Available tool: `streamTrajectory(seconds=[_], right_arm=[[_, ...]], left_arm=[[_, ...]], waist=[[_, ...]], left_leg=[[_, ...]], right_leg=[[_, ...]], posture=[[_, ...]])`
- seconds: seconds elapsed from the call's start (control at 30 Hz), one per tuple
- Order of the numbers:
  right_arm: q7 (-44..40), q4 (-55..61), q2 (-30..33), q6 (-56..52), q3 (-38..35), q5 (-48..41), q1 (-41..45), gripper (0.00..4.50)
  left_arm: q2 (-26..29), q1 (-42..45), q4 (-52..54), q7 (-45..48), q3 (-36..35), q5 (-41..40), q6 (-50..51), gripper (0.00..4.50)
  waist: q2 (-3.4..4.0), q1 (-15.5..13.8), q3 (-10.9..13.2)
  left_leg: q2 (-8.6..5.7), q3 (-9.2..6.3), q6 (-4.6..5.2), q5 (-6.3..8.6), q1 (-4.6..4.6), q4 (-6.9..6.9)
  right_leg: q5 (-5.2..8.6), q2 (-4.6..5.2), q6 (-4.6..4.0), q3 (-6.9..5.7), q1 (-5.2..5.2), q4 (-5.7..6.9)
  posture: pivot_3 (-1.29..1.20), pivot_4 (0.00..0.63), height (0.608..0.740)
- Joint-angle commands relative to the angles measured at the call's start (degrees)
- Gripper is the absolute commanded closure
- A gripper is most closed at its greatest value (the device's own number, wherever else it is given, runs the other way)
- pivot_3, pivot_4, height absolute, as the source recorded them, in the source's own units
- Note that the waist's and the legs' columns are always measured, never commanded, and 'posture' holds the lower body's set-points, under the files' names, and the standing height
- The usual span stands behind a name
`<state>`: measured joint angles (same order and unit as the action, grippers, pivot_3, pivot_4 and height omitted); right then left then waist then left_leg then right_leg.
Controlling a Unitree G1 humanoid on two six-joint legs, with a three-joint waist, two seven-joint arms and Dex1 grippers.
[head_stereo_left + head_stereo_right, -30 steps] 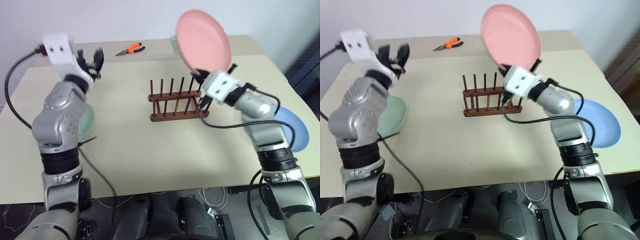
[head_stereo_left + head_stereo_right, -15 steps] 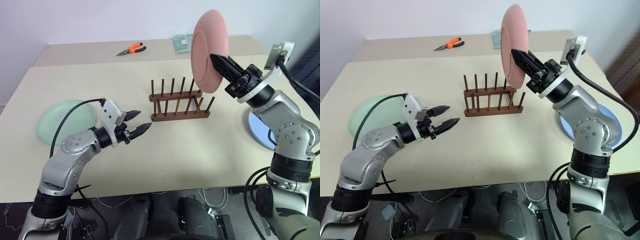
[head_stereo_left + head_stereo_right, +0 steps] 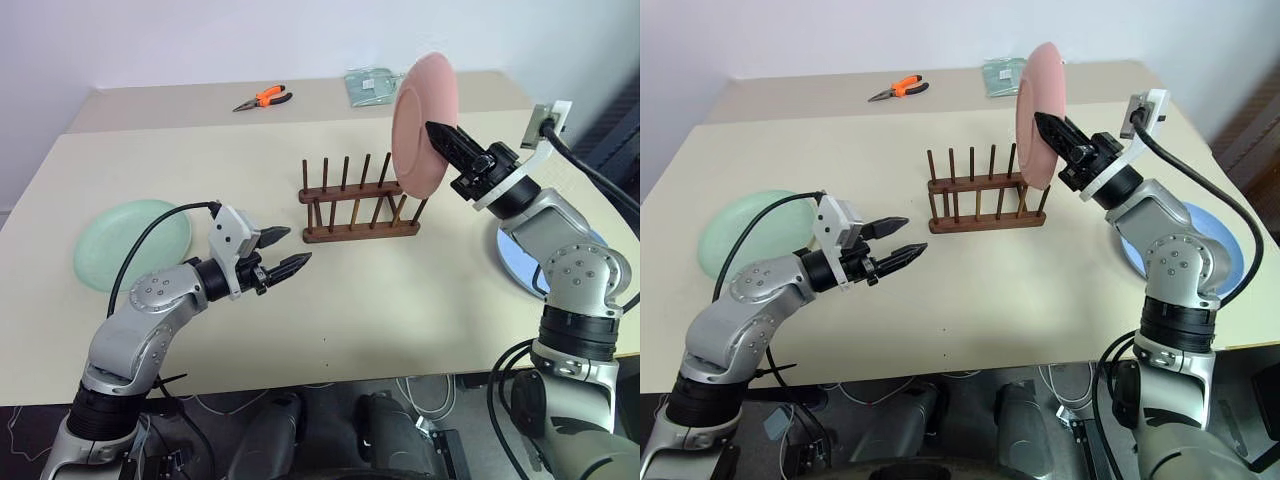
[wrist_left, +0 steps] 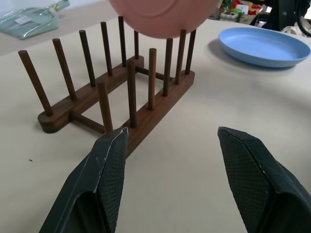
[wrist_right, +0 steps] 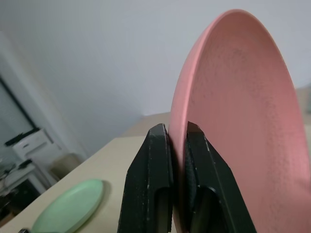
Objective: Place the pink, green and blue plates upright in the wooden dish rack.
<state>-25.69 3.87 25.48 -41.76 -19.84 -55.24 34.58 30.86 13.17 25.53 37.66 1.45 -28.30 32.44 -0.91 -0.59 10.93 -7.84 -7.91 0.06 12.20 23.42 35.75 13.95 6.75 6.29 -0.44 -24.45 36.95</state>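
Pinched at its rim by the right gripper [image 3: 1040, 118], the pink plate [image 3: 1039, 113] was seen held on edge in the air, directly above the right end of the wooden dish rack [image 3: 985, 196]. The two black fingers [image 5: 158, 174] were closed tight on the plate's edge, one on each face, as the right wrist view made plain. The plate's lower edge was noted just over the tops of the rack's end pegs; contact with the pegs could not be confirmed. No plate was seen standing in the rack's slots.

The left gripper [image 3: 285, 252] was observed low over the table [image 3: 380, 300], near the rack's left front and apart from it, pointed toward the rack. Its jaws were spread fairly wide and nothing was held between them; through the gap the rack's near end was seen in the left wrist view.

The green plate [image 3: 125, 240] was recorded lying flat on the table, well to the left of the rack, beyond the left arm. The blue plate [image 4: 265, 46] was recorded lying flat to the right of the rack, partly hidden by the right arm in the head views.

Orange-handled pliers [image 3: 262, 98] and a clear bag [image 3: 370, 84] were noted behind the rack, toward the far edge of the table.
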Motion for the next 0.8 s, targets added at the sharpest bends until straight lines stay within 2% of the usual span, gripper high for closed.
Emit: streamTrajectory(seconds=[0.03, 0.1, 0.17, 0.23, 0.27, 0.43, 0.53, 0.57, 0.6, 0.7, 0.8], right_arm=[[0.0, 0.3, 0.2, 0.4, -0.8, 0.0, 0.6, 4.13], [-0.4, -0.1, 0.5, 1.0, -0.2, 1.3, 0.3, 3.44], [0.3, -0.2, 0.7, 4.0, 0.4, 5.0, 0.8, 2.43], [0.6, -0.4, 1.0, 6.6, 0.8, 8.1, 1.3, 1.43], [0.4, -0.3, 1.4, 7.8, 0.8, 9.4, 1.5, 0.91], [-1.3, 1.1, 5.6, 15.4, 2.5, 18.8, 1.1, 0.91], [-6.6, 4.0, 11.0, 18.9, 4.4, 22.9, -0.2, 0.91], [-9.3, 5.6, 12.6, 19.1, 5.1, 22.9, -0.9, 0.36], [-11.5, 7.4, 13.7, 18.4, 5.7, 22.1, -1.6, 0.08], [-16.1, 12.3, 16.3, 17.4, 8.5, 21.7, -3.0, 0.03], [-19.8, 18.6, 17.8, 18.0, 17.7, 26.9, -4.4, 0.03]], left_arm=[[-0.2, 0.0, 2.1, 0.3, 0.2, -0.5, -0.1, 1.46], [-0.1, 0.0, 1.9, 0.4, 0.5, 0.0, -0.4, 1.44], [-0.1, 0.0, 1.4, 0.1, 0.2, 0.1, -0.1, 0.91], [-0.2, 0.0, 0.9, -0.2, -0.2, -0.1, 0.2, 0.16], [-0.2, -0.1, 0.8, -0.4, -0.4, 0.2, 0.0, 0.00], [0.0, -0.1, -2.0, -3.9, -2.2, 4.5, -2.7, 0.00], [-0.1, -0.1, -6.6, -10.4, -7.3, 9.0, -5.4, 0.00], [-0.1, 0.0, -8.1, -12.9, -9.1, 10.2, -5.5, 0.00], [-0.2, 0.1, -9.4, -15.0, -10.9, 10.8, -5.1, 0.00], [0.3, 0.0, -12.3, -20.0, -15.4, 13.7, -5.7, 0.00], [0.4, -1.1, -14.5, -28.6, -23.8, 16.5, -2.6, 0.00]], waist=[[0.00, 0.0, 0.0], [0.00, 0.0, 0.0], [0.00, 0.0, 0.0], [0.00, 0.0, 0.0], [0.00, 0.0, 0.0], [0.02, -0.1, 0.0], [0.06, 0.0, 0.0], [0.07, 0.0, 0.0], [0.07, 0.1, 0.0], [0.07, 0.2, 0.0], [0.04, 0.3, 0.0]], left_leg=[[0.00, 0.00, 0.00, 0.00, 0.00, -0.01], [0.00, 0.00, 0.00, 0.00, 0.00, -0.02], [0.00, 0.00, 0.00, 0.00, 0.00, -0.02], [0.00, 0.00, 0.00, 0.00, 0.00, -0.02], [0.00, 0.01, 0.00, 0.00, 0.00, -0.02], [0.00, 0.03, 0.00, 0.00, 0.00, -0.03], [0.02, 0.04, 0.00, 0.00, 0.00, -0.04], [0.02, 0.05, 0.00, 0.00, 0.00, -0.05], [0.04, 0.06, 0.00, 0.00, 0.00, -0.08], [0.15, 0.09, 0.00, 0.00, 0.00, -0.14], [0.16, 0.12, -0.01, 0.01, 0.00, -0.12]], right_leg=[[0.00, 0.00, 0.00, 0.00, 0.00, 0.00], [0.00, 0.00, 0.00, 0.00, 0.00, 0.00], [0.00, 0.00, 0.00, 0.00, 0.00, -0.01], [0.00, 0.00, 0.00, 0.00, 0.00, -0.01], [0.00, 0.00, 0.00, 0.00, -0.01, -0.02], [0.00, -0.01, 0.01, 0.00, -0.01, -0.03], [0.00, -0.02, 0.01, 0.00, -0.02, -0.02], [0.00, -0.02, 0.02, 0.00, -0.04, -0.02], [0.00, -0.02, 0.02, 0.00, -0.04, -0.03], [0.00, -0.07, 0.02, 0.00, -0.06, -0.07], [-0.01, -0.06, 0.03, 0.00, -0.06, -0.09]], posture=[[0.00, 0.150, 0.740], [0.00, 0.150, 0.740], [0.00, 0.150, 0.740], [0.00, 0.150, 0.740], [0.00, 0.150, 0.740], [0.00, 0.150, 0.740], [0.00, 0.150, 0.740], [0.00, 0.150, 0.740], [0.00, 0.150, 0.740], [0.00, 0.150, 0.740], [0.00, 0.150, 0.740]])
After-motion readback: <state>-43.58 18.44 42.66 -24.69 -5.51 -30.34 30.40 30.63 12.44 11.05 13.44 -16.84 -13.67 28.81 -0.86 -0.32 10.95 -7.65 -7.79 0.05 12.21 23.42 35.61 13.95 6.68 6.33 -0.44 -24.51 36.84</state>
